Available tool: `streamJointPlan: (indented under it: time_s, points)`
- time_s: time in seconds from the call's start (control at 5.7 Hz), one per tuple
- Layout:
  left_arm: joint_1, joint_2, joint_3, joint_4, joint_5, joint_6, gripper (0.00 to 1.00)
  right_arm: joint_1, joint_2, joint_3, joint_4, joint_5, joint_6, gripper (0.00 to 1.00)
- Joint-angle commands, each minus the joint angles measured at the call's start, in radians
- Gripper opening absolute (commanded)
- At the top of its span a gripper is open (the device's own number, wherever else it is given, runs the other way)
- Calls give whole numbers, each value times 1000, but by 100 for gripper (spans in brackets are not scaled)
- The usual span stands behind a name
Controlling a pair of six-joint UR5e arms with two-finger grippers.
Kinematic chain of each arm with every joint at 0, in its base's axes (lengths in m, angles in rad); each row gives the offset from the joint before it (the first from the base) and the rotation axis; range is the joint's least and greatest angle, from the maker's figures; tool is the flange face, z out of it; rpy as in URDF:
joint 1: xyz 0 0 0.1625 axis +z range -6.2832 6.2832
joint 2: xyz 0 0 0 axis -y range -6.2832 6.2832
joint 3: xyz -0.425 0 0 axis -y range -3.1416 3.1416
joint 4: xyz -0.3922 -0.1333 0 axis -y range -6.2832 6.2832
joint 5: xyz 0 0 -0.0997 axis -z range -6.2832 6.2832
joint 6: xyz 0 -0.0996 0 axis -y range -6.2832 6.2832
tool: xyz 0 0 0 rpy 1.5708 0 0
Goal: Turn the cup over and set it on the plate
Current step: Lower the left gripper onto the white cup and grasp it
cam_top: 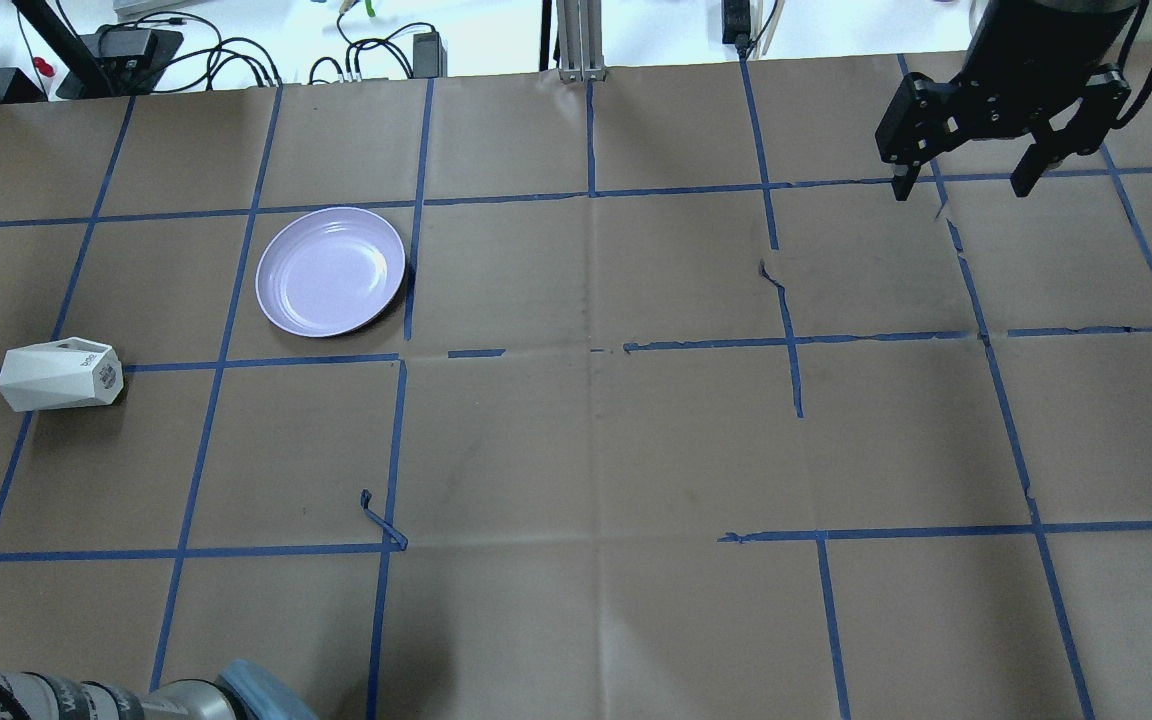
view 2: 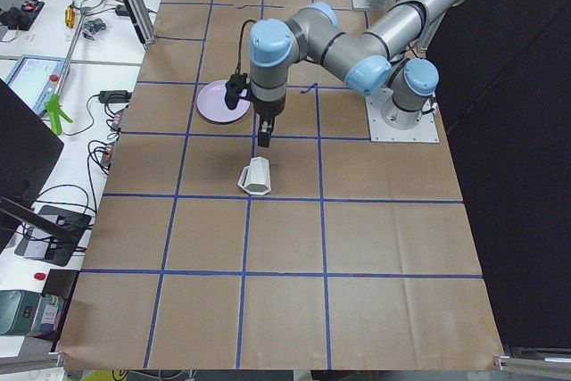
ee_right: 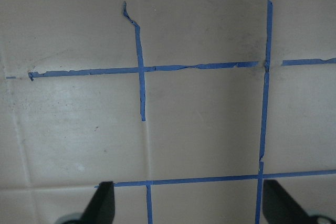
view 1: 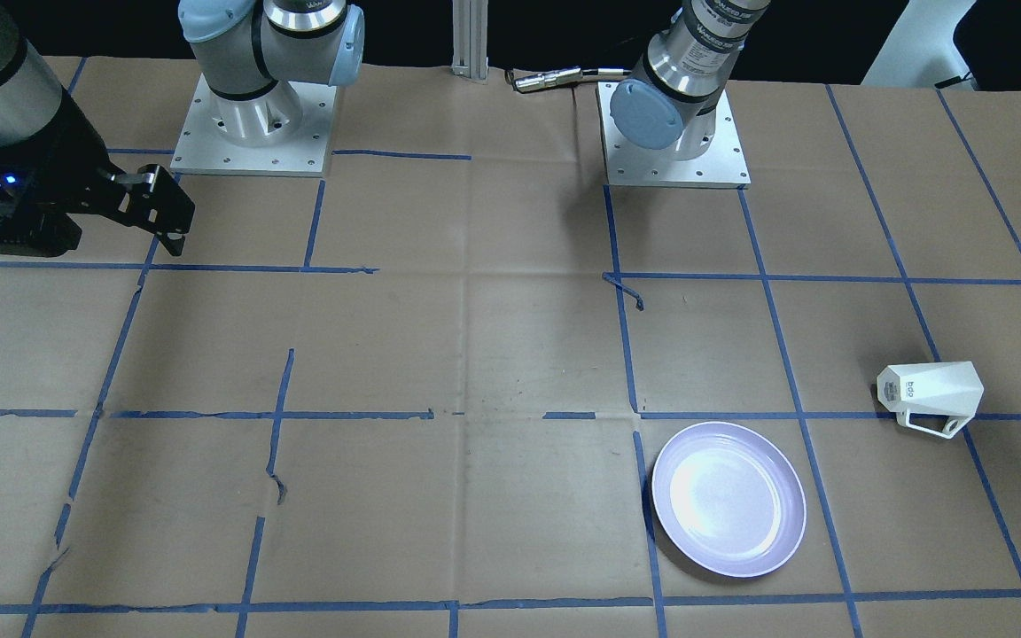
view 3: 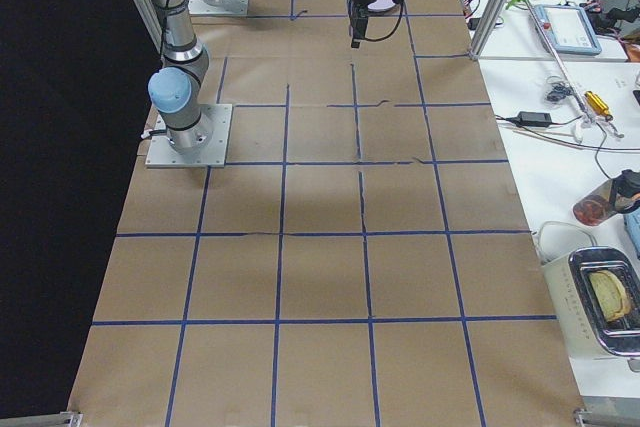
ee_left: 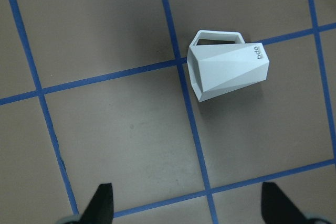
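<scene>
On the robot's left side of the surface (cam_top: 576, 450), what is shown? (visitor)

Cup (ee_left: 228, 69) lying on its side across a blue tape line (ee_left: 105, 78), handle out to one side, well apart from the empty plate (view 1: 728, 496). Left hand (ee_left: 189, 205) hovering above it, fingers spread, holding nothing. Right hand (cam_top: 961, 188) far off, likewise spread and empty. (technician)

How should the pick-up go? (visitor)

My judgement: descend squarely and close across the faceted body near its middle, not on the thin handle. Leave the wrist room to rotate the cup before carrying it to the plate's centre. Sloped facets may slip, so a centred grip matters. (technician)

Any writing? (visitor)

Small grey letters near the cup's base, seemingly "bdo", though I would not swear to it. Print on the arm casing (view 1: 714, 35) is too small to read. (technician)
</scene>
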Motion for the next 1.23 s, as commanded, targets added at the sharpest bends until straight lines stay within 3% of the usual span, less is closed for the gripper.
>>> streamJointPlan:
  time_s: [0.0,0.53,0.88,1.05]
  points:
    - [37,-89,52,-94,-120,32,99,0,0,0,0,0,0,100]
    - [143,-370,108,-371,-540,32,99,0,0,0,0,0,0,100]
    - [140,-518,116,-492,-604,128,99,0,0,0,0,0,0,100]
    - [140,-544,116,-522,-606,174,99,0,0,0,0,0,0,100]
